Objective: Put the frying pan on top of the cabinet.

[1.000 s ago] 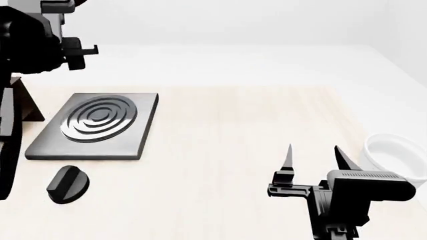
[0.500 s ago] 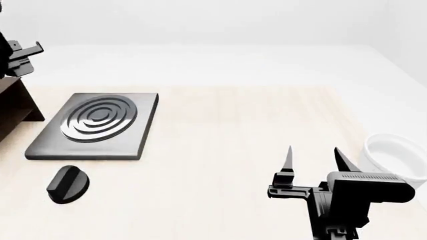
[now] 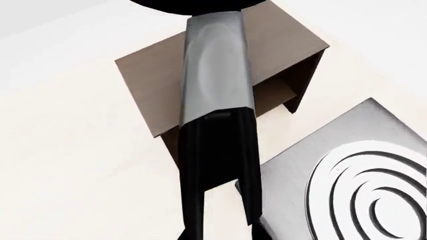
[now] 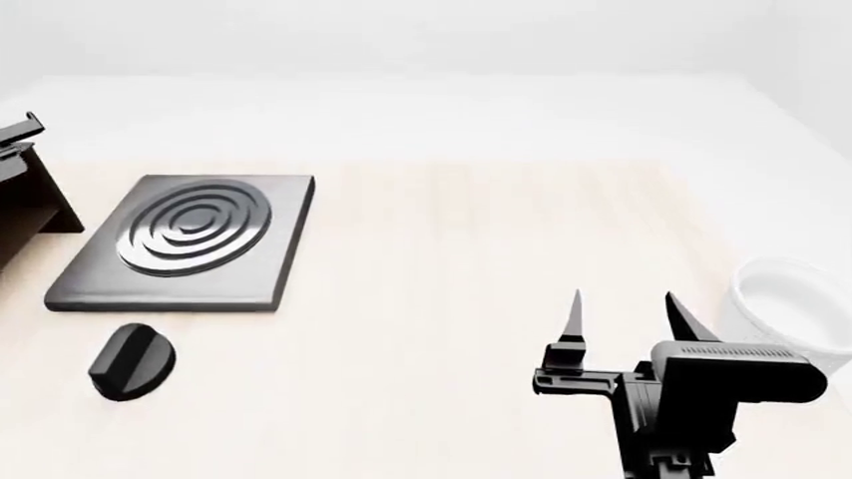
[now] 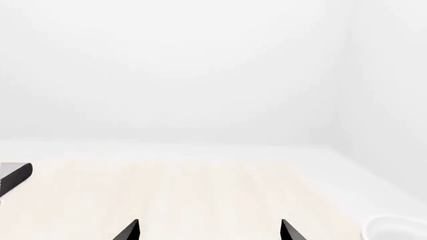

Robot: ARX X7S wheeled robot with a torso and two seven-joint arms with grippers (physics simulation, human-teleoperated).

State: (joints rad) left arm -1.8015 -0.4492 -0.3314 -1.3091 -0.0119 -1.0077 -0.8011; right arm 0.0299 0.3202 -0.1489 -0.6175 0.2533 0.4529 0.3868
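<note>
The frying pan [image 3: 217, 65] is showing a long grey handle, the left gripper's [image 3: 220, 165] jaws squeezing it above one brown cabinet [image 3: 280, 60]. The right gripper [image 4: 626, 319] is staying wide apart near one hob [image 4: 187, 244], one knob [image 4: 131, 361], one bowl [image 4: 792, 304].

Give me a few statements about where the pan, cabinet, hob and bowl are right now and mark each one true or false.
1. The frying pan sits on the hob. False: it is held up over the cabinet.
2. The right hand is open and holds nothing. True.
3. The white bowl is beside the cabinet. False: it stands at the table's far right edge, near the right hand.
4. A black knob lies in front of the hob. True.
5. The left hand grips the pan's handle. True.
</note>
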